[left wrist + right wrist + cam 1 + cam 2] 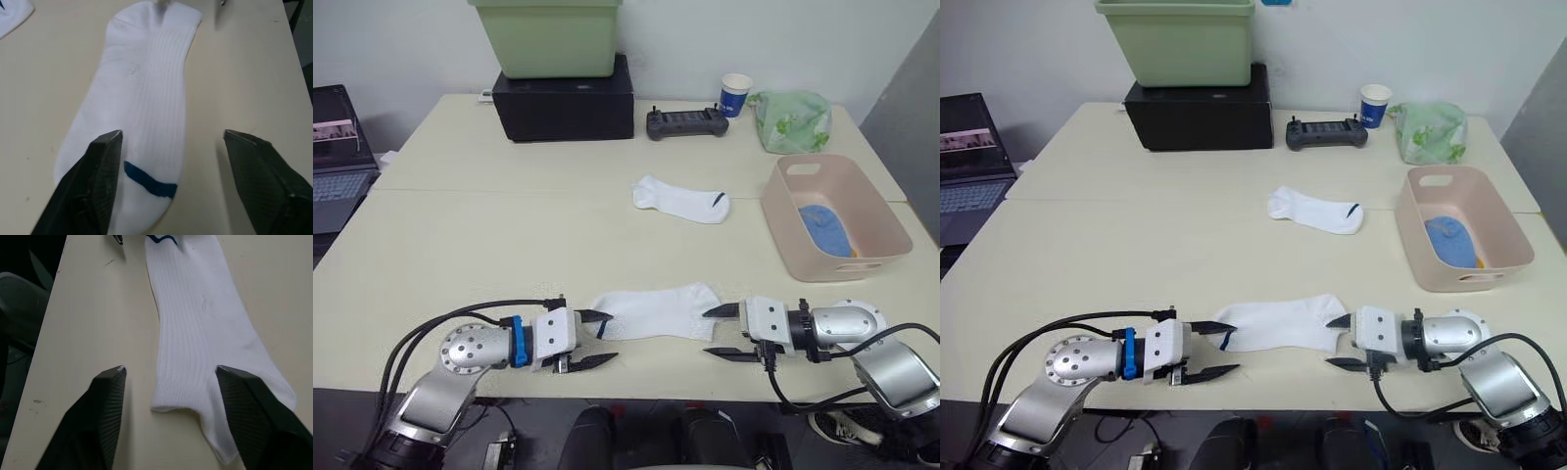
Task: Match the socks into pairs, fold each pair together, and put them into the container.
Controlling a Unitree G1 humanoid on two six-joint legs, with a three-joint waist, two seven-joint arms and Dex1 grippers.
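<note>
Left eye view: a white sock [658, 310] lies flat near the front edge of the cream table [489, 245], between the left gripper [597, 339] and the right gripper [721, 331], each with fingers spread wide at one end of it. A second white sock [681, 200] rests well apart at mid-table. The pale pink container [835, 217] stands at the robot's right, a light blue sock [824, 228] inside. Behind sit a light green bin [548, 37] on a black box [565, 100], a black controller [686, 123], a paper cup [736, 95] and a leaf-print cloth [791, 120].

Left wrist view: one open finger [93, 186] overlaps the sock's end by its dark blue stripe [148, 181]; the other stands over bare table.

Right wrist view: the spread fingers [98, 416] straddle the sock's cuff end, one finger overlapping it.
</note>
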